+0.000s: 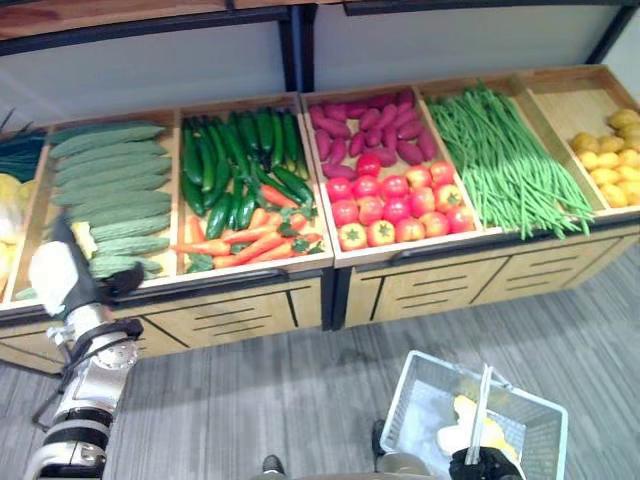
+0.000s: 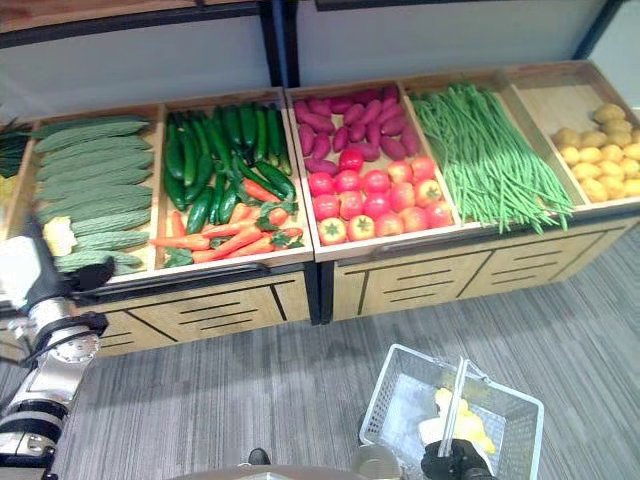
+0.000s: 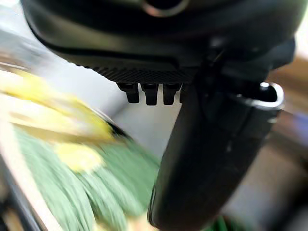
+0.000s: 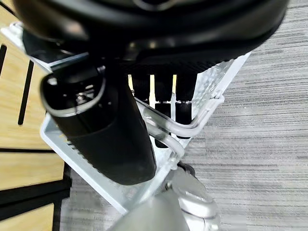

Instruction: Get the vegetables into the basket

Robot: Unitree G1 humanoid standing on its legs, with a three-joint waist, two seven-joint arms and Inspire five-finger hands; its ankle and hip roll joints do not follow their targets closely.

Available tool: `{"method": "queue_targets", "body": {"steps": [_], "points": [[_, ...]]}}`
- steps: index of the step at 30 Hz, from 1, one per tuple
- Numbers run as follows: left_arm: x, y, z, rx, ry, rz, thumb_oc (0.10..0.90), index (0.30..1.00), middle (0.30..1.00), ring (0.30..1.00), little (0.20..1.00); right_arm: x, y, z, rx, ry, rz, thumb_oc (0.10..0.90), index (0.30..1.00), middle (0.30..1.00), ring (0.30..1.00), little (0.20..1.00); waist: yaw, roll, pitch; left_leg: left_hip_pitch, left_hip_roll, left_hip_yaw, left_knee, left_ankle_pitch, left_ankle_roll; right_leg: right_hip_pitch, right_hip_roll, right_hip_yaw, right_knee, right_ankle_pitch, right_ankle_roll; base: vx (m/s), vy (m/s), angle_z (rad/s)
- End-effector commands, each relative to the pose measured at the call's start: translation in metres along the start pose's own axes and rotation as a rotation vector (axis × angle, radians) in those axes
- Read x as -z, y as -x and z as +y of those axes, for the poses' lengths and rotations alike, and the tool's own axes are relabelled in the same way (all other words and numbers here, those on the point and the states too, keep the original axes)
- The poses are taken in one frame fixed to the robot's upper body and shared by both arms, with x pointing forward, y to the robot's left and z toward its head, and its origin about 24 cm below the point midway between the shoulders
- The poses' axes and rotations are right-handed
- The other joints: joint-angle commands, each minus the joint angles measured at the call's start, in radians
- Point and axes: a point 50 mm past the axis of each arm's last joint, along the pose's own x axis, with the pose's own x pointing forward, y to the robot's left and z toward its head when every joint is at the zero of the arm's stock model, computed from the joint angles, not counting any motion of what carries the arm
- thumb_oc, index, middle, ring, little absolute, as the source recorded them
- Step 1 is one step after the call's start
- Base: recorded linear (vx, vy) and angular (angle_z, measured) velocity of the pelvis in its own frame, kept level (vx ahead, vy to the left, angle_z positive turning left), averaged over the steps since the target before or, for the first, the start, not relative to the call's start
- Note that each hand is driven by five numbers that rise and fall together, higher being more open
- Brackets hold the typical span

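The right hand [image 4: 120, 120], low at the near edge, has its fingers [image 4: 166, 103] curled round the basket's handle [image 4: 192, 126], thumb alongside. The basket [image 1: 420, 400], one light grey plastic one, hangs over the grey floor [image 1: 250, 400] in front of the stand and holds a yellow vegetable [image 1: 490, 425] on some white wrapping.

The left hand [image 1: 85, 270] is raised at the stand's near left corner, over the near end of the ridged gourds [image 1: 110, 175]; it is spread and holding nothing.

The wooden stand [image 1: 400, 290] has bins in a row: about ten gourds, a pile of dark cucumbers [image 1: 235, 150] with carrots [image 1: 250, 240] in front, purple vegetables [image 1: 370, 125] behind roughly fifteen tomatoes [image 1: 395, 205], a heap of long beans [image 1: 500, 160], and yellow produce [image 1: 610, 160] at the far right.
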Motion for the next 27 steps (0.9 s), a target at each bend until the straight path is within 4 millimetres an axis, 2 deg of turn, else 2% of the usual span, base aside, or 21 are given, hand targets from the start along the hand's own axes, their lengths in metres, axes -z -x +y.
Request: {"method": "queue_targets", "body": {"steps": [1,5,13,14,20,27], "points": [[-0.057,-0.050,0.039,-0.082,-0.041,-0.282,0.900,1.000,1.000,1.000,1.000,-0.002,0.001,-0.010,-0.002,0.110,-0.035,0.400,0.300,0.300,0.300,0.300,-0.019,-0.041,0.024,0.003,0.048,-0.015,0.000,-0.027,-0.094,0.012,-0.053,0.025,0.007,-0.048,0.086,0.01,0.014,-0.11],[-0.087,-0.060,0.032,0.001,-0.086,-0.411,0.900,1.000,1.000,1.000,1.000,-0.007,0.001,-0.013,-0.010,0.141,-0.057,0.400,0.300,0.300,0.300,0.300,-0.047,-0.037,0.028,0.005,0.045,-0.002,0.000,-0.030,-0.093,-0.002,-0.050,0.045,0.010,-0.044,0.090,0.01,0.013,-0.17],[-0.118,-0.074,0.022,0.080,-0.190,-0.525,0.900,1.000,1.000,1.000,1.000,-0.025,-0.003,-0.015,-0.003,0.146,-0.114,0.400,0.300,0.300,0.300,0.300,-0.073,-0.036,0.046,-0.020,0.046,0.024,0.000,-0.025,-0.092,-0.064,-0.038,0.088,0.019,-0.029,0.095,-0.02,0.012,-0.19],[-0.119,-0.078,0.021,0.089,-0.242,-0.536,0.900,1.000,1.000,1.000,1.000,-0.028,-0.003,-0.015,-0.001,0.148,-0.125,0.400,0.300,0.300,0.300,0.300,-0.077,-0.038,0.052,-0.032,0.049,0.028,0.000,-0.021,-0.092,-0.083,-0.035,0.096,0.023,-0.026,0.096,-0.03,0.000,-0.23],[-0.124,-0.083,0.017,0.084,-0.267,-0.527,0.900,1.000,1.000,1.000,1.000,-0.034,-0.005,-0.016,0.012,0.147,-0.139,0.400,0.300,0.300,0.300,0.300,-0.075,-0.043,0.074,-0.058,0.054,0.029,0.000,-0.012,-0.092,-0.115,-0.030,0.106,0.031,-0.023,0.095,-0.01,0.001,-0.07],[-0.118,-0.092,0.030,-0.047,-0.204,-0.432,0.900,1.000,1.000,1.000,1.000,-0.041,-0.007,-0.011,0.020,0.148,-0.150,0.400,0.300,0.300,0.300,0.300,-0.061,-0.058,0.094,-0.073,0.063,0.027,0.000,-0.005,-0.095,-0.137,-0.021,0.110,0.037,-0.023,0.092,0.00,-0.002,0.00]]}}
